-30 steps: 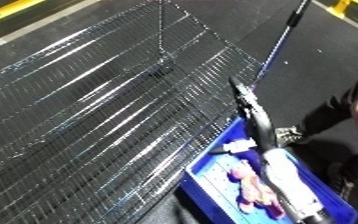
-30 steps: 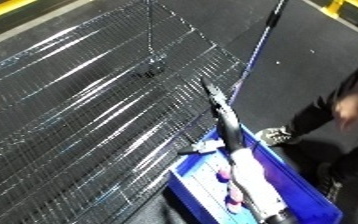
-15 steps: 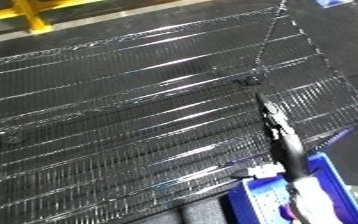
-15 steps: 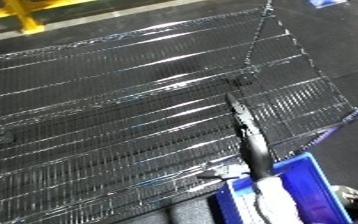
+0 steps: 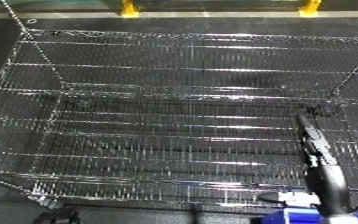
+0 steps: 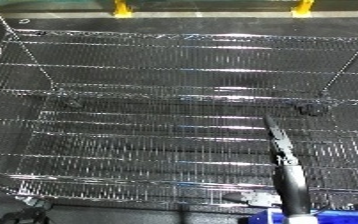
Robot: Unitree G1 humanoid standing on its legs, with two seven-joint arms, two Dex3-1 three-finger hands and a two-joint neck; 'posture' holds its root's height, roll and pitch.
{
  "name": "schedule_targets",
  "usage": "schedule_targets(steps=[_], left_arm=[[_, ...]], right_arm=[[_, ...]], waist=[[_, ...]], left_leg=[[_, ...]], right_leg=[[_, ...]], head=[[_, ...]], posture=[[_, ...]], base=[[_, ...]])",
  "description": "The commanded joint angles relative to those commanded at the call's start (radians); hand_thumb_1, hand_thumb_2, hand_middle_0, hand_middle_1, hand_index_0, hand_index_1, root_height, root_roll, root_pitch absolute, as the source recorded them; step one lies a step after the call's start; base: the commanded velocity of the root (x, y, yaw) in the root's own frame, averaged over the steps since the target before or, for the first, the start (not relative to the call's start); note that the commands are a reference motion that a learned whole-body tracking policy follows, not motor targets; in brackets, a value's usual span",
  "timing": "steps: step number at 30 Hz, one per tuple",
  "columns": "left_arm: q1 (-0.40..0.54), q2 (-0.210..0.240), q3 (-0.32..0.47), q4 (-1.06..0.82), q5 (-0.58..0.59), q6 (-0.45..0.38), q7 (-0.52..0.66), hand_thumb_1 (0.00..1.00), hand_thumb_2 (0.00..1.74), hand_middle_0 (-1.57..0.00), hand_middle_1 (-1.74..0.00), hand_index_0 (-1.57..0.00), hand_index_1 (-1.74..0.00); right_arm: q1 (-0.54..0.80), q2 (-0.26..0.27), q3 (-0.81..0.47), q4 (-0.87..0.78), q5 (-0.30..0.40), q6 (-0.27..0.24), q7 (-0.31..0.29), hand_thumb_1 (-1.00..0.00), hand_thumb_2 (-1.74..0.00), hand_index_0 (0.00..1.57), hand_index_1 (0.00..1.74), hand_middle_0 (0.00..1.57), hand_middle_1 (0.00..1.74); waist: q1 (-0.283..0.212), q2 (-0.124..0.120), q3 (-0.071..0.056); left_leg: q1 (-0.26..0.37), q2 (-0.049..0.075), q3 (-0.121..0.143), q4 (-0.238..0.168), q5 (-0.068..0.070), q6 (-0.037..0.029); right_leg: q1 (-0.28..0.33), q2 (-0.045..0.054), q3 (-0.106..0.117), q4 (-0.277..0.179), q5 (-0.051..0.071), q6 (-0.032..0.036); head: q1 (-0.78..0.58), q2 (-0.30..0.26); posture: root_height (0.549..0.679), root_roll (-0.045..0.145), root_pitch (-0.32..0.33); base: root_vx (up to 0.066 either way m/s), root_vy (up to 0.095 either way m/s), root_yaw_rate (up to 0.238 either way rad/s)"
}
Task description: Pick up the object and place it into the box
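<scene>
A blue bin (image 5: pixel 302 218) shows only as a sliver of its rim at the bottom edge, right of centre. Its contents are out of view. Rising from just above it is a slim black shape with a silver joint (image 5: pixel 315 152), seen edge-on and pointing up over the wire shelf. It looks like my right hand (image 6: pixel 282 150), but I cannot make out how it is set or whether it holds anything. No loose task object shows on the shelf. My left hand shows at the bottom-left corner.
A large chrome wire shelf cart (image 5: pixel 175 100) fills nearly the whole view, with thin corner posts (image 5: pixel 42 55) slanting across it. Yellow supports (image 5: pixel 129 6) stand on the floor beyond its far edge. My dark left gripper sits at the lower left.
The camera has swung, so the wire cart now lies square and fills the view. The blue bin with its pink items has slipped almost entirely below the bottom edge.
</scene>
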Motion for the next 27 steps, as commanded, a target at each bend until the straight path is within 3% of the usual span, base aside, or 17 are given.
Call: schedule_targets(steps=[27], left_arm=[[0.026, -0.016, 0.026, -0.036, 0.022, 0.002, -0.001, 1.0, 1.74, -1.57, -1.74, -1.57, -1.74]], right_arm=[[0.056, -0.014, -0.028, -0.016, -0.038, 0.004, 0.005, 0.0, 0.0, 0.0, 0.0, 0.0, 0.0]], waist=[[-0.005, 0.006, 0.005]], left_leg=[[0.001, -0.001, 0.007, -0.003, -0.005, 0.0009]], right_leg=[[-0.019, -0.0072, 0.007, 0.011, -0.007, 0.0094]], head=[[0.091, -0.014]], posture=[[0.646, 0.049, -0.173]], base=[[0.009, 0.009, -0.003]])
